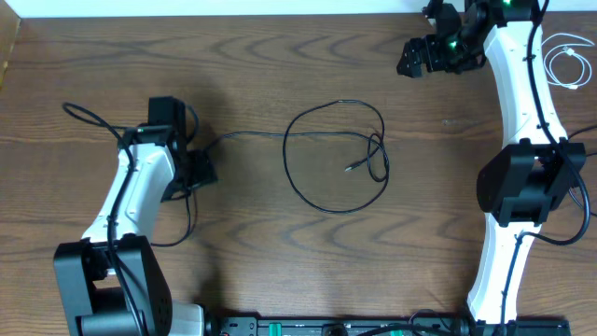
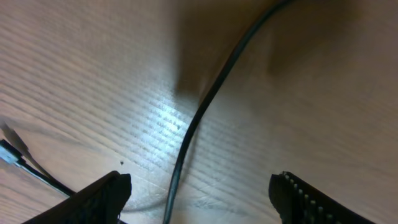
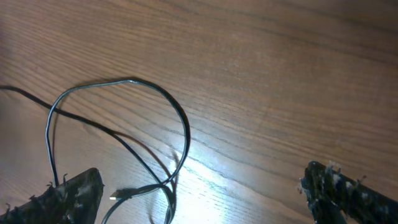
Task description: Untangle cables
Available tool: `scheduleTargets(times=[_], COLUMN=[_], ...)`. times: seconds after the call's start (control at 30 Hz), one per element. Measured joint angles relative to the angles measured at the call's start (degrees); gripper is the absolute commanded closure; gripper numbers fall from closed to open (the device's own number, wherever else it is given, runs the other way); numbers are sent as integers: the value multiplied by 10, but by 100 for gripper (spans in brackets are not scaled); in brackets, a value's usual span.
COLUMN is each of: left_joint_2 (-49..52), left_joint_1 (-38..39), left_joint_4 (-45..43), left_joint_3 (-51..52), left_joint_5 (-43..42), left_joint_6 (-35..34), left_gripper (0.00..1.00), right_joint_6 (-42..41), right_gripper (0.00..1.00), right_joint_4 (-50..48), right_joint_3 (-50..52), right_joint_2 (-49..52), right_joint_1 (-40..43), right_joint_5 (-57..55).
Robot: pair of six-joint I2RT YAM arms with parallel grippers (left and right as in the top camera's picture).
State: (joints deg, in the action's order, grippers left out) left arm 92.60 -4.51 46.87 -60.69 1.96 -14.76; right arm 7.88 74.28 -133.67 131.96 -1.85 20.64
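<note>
A thin black cable [image 1: 336, 159] lies in a loose loop at the table's middle, crossing itself at the right, with a small plug end [image 1: 352, 168] inside the loop. Its tail [image 1: 244, 135] runs left to my left gripper [image 1: 201, 171]. In the left wrist view that cable [image 2: 205, 106] passes between the fingers of my left gripper [image 2: 200, 185], nearer the left one and touching neither; the jaws are open. My right gripper [image 1: 413, 58] hangs open at the far right, away from the loop. Its view shows the loop [image 3: 155, 99] and plug [image 3: 118, 195] ahead of the open right gripper [image 3: 202, 186]. A white cable [image 1: 569, 61] lies coiled at the far right edge.
A small plug on a thin cord [image 2: 12, 152] lies at the left edge of the left wrist view. The left arm's own thick wire [image 1: 89, 117] curls over the table's left. The arm bases and a black rail [image 1: 326, 327] line the near edge.
</note>
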Motion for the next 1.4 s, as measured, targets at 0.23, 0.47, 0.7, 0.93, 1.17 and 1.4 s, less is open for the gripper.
scheduleTargets(times=[0.23, 0.47, 0.7, 0.93, 1.17, 1.4], left_joint_2=[0, 28, 38, 38, 38, -19], left_joint_1=[-12, -13, -13, -13, -14, -13], left_joint_4=[-28, -48, -73, -84, -80, -97], left_joint_3=[31, 43, 49, 49, 47, -14], left_joint_5=[29, 29, -2, -35, -69, -196], left_joint_6=[-3, -3, -5, -5, -2, -11], left_gripper=[29, 40, 72, 92, 93, 93], right_joint_6=[0, 0, 0, 0, 0, 0], right_gripper=[1, 1, 1, 1, 1, 1], right_joint_4=[5, 11, 11, 11, 14, 14], right_joint_3=[0, 0, 0, 0, 0, 0], right_joint_2=[0, 0, 0, 0, 0, 0], right_joint_1=[0, 0, 0, 0, 0, 0], right_joint_5=[-1, -1, -1, -1, -1, -1])
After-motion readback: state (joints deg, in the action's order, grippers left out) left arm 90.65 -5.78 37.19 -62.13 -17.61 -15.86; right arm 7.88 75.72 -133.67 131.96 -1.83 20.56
